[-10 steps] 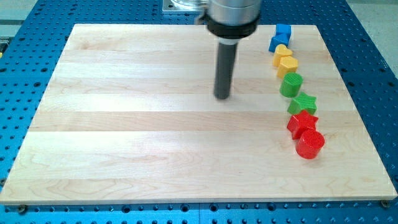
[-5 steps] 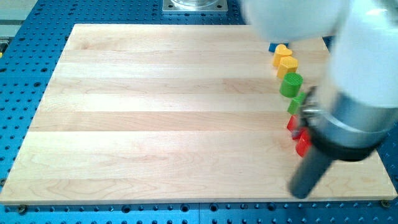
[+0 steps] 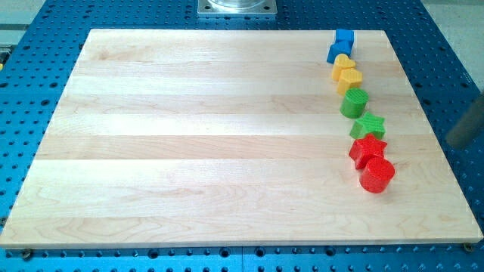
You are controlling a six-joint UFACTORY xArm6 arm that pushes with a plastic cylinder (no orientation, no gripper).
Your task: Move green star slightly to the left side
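The green star (image 3: 368, 125) lies on the wooden board (image 3: 189, 136) near its right side, in a curved line of blocks. A green cylinder (image 3: 353, 103) sits just above it and a red star (image 3: 367, 149) just below, both touching or nearly touching it. A blurred dark rod enters at the view's right edge. My tip (image 3: 456, 141) is off the board, over the blue table, well to the right of the green star and apart from every block.
The line also holds two blue blocks (image 3: 342, 44) at the top, two yellow blocks (image 3: 346, 72) below them, and a red cylinder (image 3: 376, 174) at the bottom. A blue perforated table (image 3: 23, 91) surrounds the board.
The rod swept from the board's upper middle down past the red blocks, then out to the view's right edge. The arm no longer covers the blocks. No block has moved.
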